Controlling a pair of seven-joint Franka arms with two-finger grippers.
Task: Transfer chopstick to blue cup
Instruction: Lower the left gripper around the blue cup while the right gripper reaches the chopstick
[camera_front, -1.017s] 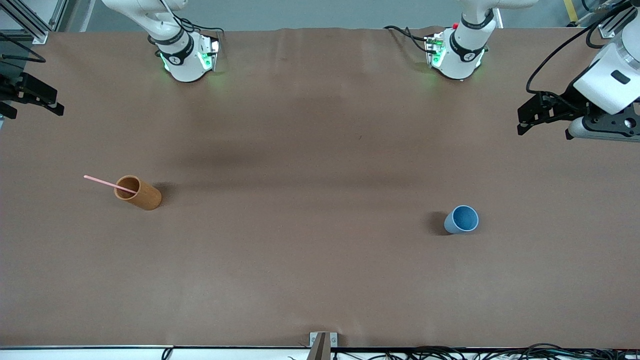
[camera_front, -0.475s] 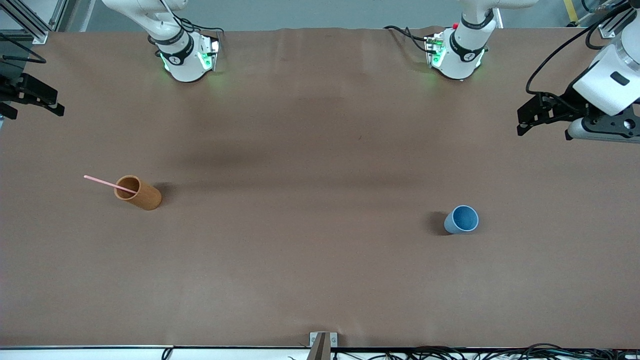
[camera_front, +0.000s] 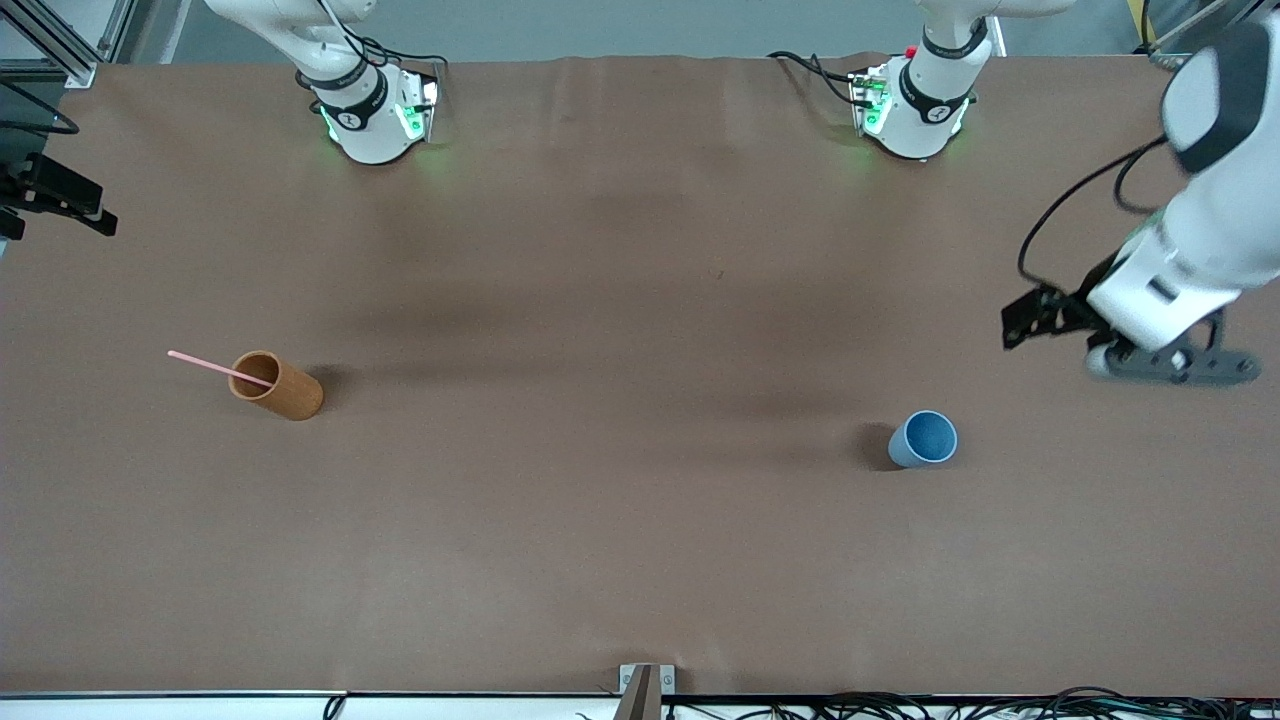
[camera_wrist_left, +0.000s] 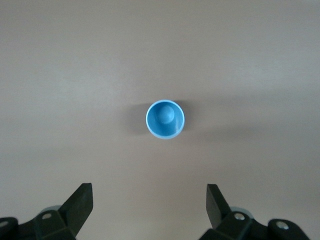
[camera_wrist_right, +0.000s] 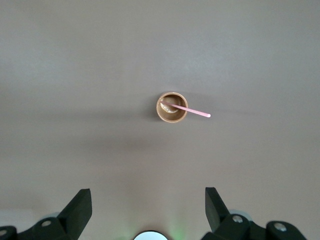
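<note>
Chopstick (camera_front: 220, 369) leans in the brown cup (camera_front: 277, 385) at the right arm's end, well apart from the blue cup (camera_front: 923, 439); both the left gripper (camera_wrist_left: 149, 210) and right gripper (camera_wrist_right: 148, 209) hang high, jaws spread, empty; a skewed pinch might tip that cup.

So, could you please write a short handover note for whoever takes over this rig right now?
Left hand: open, holding nothing, up in the air over the table's edge at the left arm's end, with the blue cup in its wrist view.
Right hand: open, holding nothing, high over the right arm's end.
Chopstick: leaning in the brown cup, top end sticking out over the rim.
Blue cup: upright, nothing in it, toward the left arm's end.
Done: nothing yet; the chopstick is untouched.
Left: grasp the chopstick, lift it out of the brown cup, carry it across and drop it in the blue cup.
</note>
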